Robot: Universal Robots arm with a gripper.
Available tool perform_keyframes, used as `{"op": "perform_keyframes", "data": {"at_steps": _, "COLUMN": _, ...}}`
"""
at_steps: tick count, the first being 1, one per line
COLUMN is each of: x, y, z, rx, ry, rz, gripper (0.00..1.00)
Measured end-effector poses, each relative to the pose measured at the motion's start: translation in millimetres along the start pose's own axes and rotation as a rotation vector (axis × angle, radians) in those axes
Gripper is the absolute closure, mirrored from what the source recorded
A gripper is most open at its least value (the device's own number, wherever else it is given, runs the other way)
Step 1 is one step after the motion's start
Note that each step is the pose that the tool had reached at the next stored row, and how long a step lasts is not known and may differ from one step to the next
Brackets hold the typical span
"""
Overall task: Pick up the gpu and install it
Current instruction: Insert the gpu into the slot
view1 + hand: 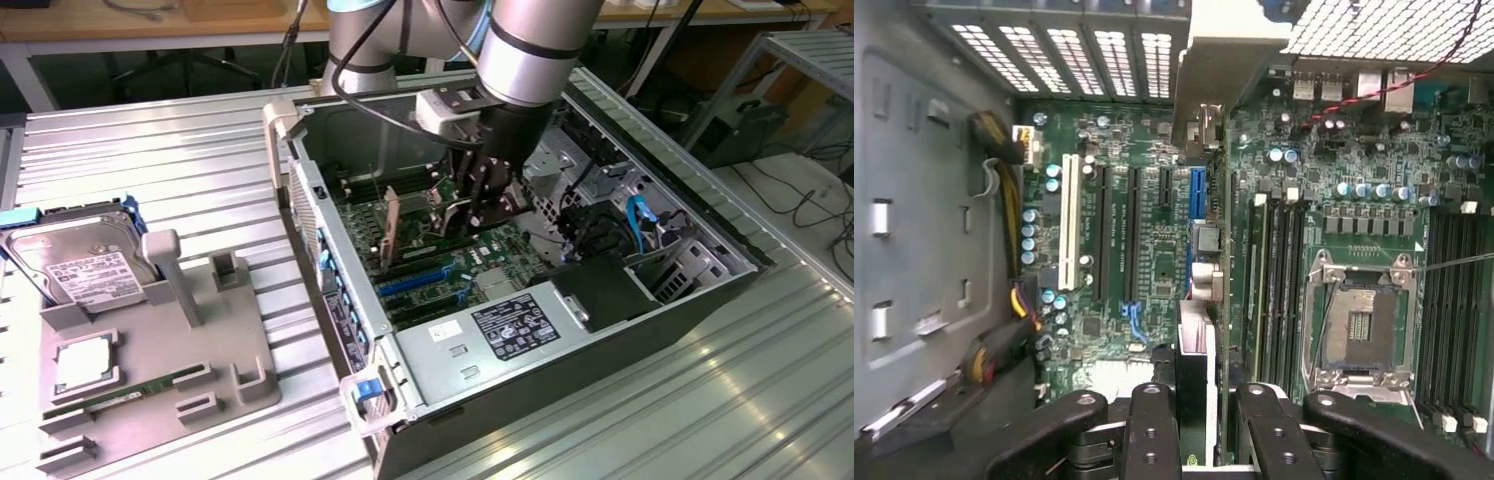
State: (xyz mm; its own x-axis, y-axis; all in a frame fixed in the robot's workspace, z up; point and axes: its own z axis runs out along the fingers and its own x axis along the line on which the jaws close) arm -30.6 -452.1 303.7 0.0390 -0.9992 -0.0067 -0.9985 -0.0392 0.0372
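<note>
The gpu (394, 225) stands on edge inside the open computer case (641, 330), just above the motherboard (467, 260) and its expansion slots. My gripper (467, 215) reaches down into the case and is shut on the card's end away from the case's rear wall. In the wrist view the gpu (1195, 380) runs edge-on between my black fingers (1152, 430), and its pale metal bracket (1219, 60) reaches the rear slot openings. The card lines up with the blue slot (1198, 195). I cannot tell whether its lower edge is seated in it.
On the exterior view's left a grey fixture tray (147, 380) holds a hard drive (83, 265), a CPU (83, 365) and a RAM stick (127, 395). Inside the case are the power supply (514, 325), the empty CPU socket (1359, 320), a white slot (1068, 220) and cables (1004, 190).
</note>
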Motion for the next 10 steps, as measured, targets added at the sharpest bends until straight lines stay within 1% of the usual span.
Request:
{"op": "perform_keyframes", "data": {"at_steps": 2, "x": -1.1, "y": 0.9, "z": 4.2, "rx": 0.0001, "ry": 0.0, "rz": 0.014, "gripper": 0.72}}
{"op": "perform_keyframes", "data": {"at_steps": 4, "x": -1.1, "y": 0.8, "z": 8.5, "rx": 0.0003, "ry": -0.0013, "rz": 0.049, "gripper": 0.72}}
{"op": "perform_keyframes", "data": {"at_steps": 5, "x": -1.1, "y": 1.3, "z": 11.3, "rx": 0.0003, "ry": -0.0017, "rz": 0.057, "gripper": 0.72}}
{"op": "perform_keyframes", "data": {"at_steps": 8, "x": -1.1, "y": 6.8, "z": 13.9, "rx": 0.0002, "ry": -0.003, "rz": 0.055, "gripper": 0.72}}
{"op": "perform_keyframes", "data": {"at_steps": 10, "x": -1.2, "y": 8.1, "z": 17.0, "rx": 0.0003, "ry": -0.0037, "rz": 0.051, "gripper": 0.72}}
